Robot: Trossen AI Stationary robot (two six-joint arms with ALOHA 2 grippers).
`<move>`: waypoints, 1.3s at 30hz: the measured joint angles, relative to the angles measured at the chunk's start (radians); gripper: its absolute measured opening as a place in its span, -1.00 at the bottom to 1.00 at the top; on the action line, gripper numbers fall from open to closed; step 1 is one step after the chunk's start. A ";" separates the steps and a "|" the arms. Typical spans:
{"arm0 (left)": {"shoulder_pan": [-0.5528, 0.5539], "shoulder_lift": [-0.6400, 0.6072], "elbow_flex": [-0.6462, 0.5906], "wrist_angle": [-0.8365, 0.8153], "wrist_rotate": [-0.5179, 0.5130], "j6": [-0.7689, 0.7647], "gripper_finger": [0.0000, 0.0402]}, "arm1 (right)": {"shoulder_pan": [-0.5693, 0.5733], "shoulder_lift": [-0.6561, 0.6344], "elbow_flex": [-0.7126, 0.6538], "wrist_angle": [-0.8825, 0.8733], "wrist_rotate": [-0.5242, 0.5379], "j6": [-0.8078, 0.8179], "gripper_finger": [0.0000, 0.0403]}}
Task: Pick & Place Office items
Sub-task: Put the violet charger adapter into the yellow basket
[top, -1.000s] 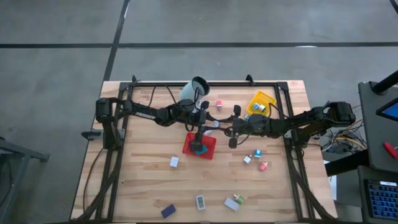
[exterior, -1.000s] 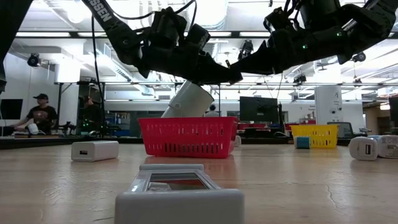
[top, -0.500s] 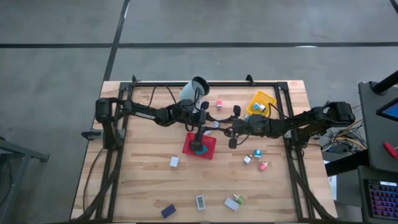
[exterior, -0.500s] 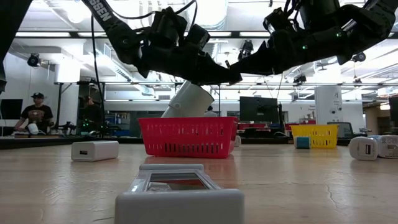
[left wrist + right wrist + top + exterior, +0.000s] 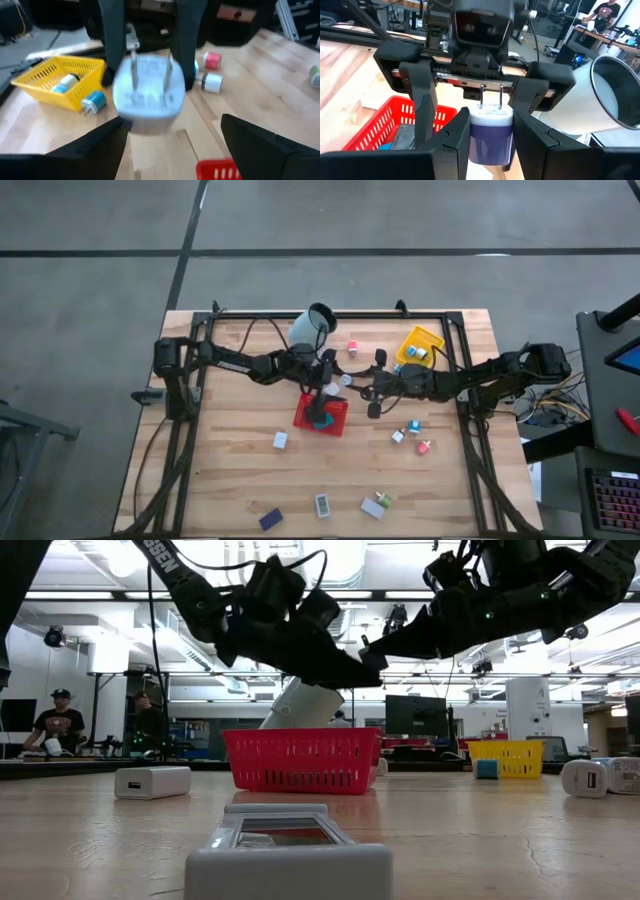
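Left tool (image 5: 470, 107) just sprang open, so the white plug charger (image 5: 490, 134) now sits clamped only in the right tool (image 5: 490, 150), above the red basket (image 5: 322, 415) near the worktop's (image 5: 230, 480) middle. Looks like a handover; probably headed for the yellow basket (image 5: 419, 345) at two o'clock.

The mesh tray (image 5: 322, 415) stands near the middle of the table (image 5: 230, 470). Behind this tray lies the cup (image 5: 308, 328) on its side. Right of the tray and further back stands a second tray (image 5: 420, 345) with small items in it. A plug adapter (image 5: 491, 134) hangs above the first tray, between the two hands.
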 joint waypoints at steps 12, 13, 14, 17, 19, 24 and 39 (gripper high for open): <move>0.016 0.000 -0.002 -0.229 -0.167 0.031 0.62 | 0.000 0.000 -0.002 -0.006 0.007 0.003 -0.45; 0.016 0.000 -0.002 -0.232 -0.183 0.035 0.62 | 0.000 0.000 -0.002 -0.006 0.007 0.003 -0.45; 0.017 0.000 -0.002 -0.232 -0.199 0.038 0.62 | 0.000 0.000 -0.002 -0.006 0.009 0.005 -0.45; 0.017 -0.004 -0.002 -0.229 -0.237 0.051 0.62 | 0.000 0.000 -0.003 -0.006 0.035 0.007 -0.45; 0.017 -0.007 -0.002 -0.225 -0.238 0.056 0.62 | 0.000 0.000 -0.004 -0.006 0.066 0.012 -0.45; 0.017 -0.026 -0.002 -0.221 -0.238 0.061 0.61 | 0.000 -0.001 -0.009 -0.006 0.149 0.032 -0.45; 0.026 -0.050 -0.002 -0.216 -0.249 0.079 0.61 | 0.000 -0.001 -0.025 -0.007 0.465 0.095 -0.45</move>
